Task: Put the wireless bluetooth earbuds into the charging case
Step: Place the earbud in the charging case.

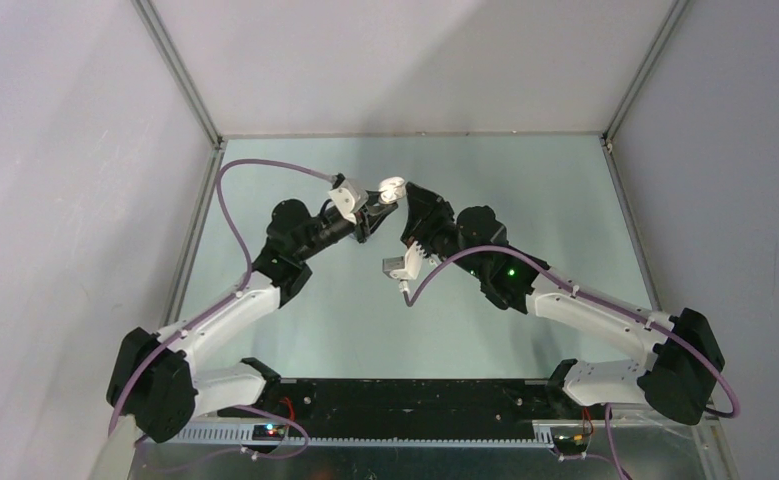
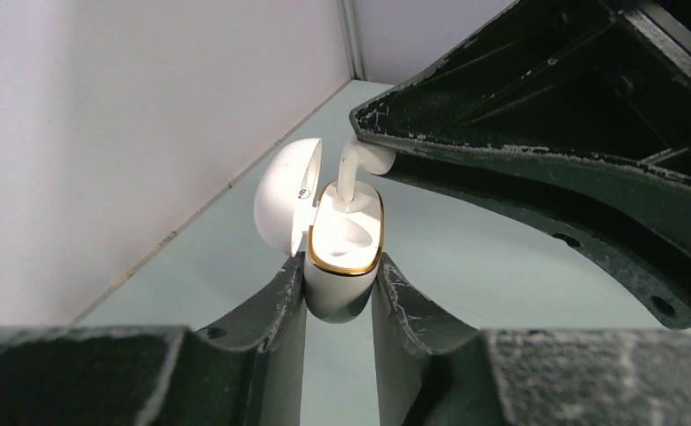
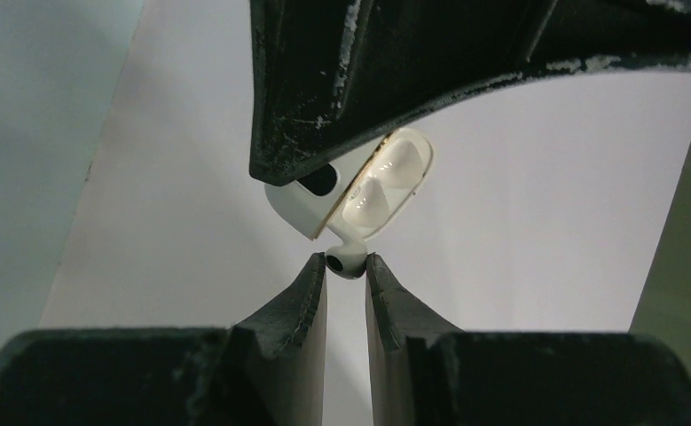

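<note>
Upper centre of the top view, over the desk [image 1: 565, 200], the left claw [image 2: 340, 293] clamped the open charging case [image 2: 343, 244] upright. The right claw [image 3: 346, 271] pinched a white earbud [image 2: 356, 173] directly above it, its stem pointing down into the case's well.

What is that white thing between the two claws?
The open charging case in the left gripper and a white earbud in the right gripper, best seen in the left wrist view.

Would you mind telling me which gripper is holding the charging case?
The left gripper, shut on the open case; the right gripper pinches a white earbud.
</note>
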Motion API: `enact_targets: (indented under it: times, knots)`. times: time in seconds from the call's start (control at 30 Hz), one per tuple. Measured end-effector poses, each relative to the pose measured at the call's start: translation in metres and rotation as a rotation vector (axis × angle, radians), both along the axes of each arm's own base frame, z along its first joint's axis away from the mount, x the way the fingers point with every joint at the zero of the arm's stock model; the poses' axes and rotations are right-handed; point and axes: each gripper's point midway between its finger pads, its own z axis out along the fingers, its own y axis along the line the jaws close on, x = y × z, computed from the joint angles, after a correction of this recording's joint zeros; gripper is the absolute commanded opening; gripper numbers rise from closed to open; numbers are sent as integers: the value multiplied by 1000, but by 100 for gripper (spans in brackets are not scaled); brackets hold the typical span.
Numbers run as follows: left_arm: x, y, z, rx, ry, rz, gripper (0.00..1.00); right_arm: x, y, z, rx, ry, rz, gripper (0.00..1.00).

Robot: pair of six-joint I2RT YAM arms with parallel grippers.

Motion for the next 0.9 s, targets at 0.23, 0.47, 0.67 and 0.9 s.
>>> enact_targets:
  times: [0.23, 0.47, 0.67, 0.9]
  knots:
    - [4, -3, -3, 7, 17, 10, 0, -3, 2, -5, -59, 12, 2, 16]
    - [9, -4, -8, 10, 27, 34, 0, -7, 5, -12, -124, 23, 21, 49]
    - [12, -3, -6, 3, -2, 43, 0, -13, 5, -11, -160, 98, 32, 79]
    - [16, 3, -13, 4, -45, 16, 0, -34, -21, 52, -3, 375, 5, 83]
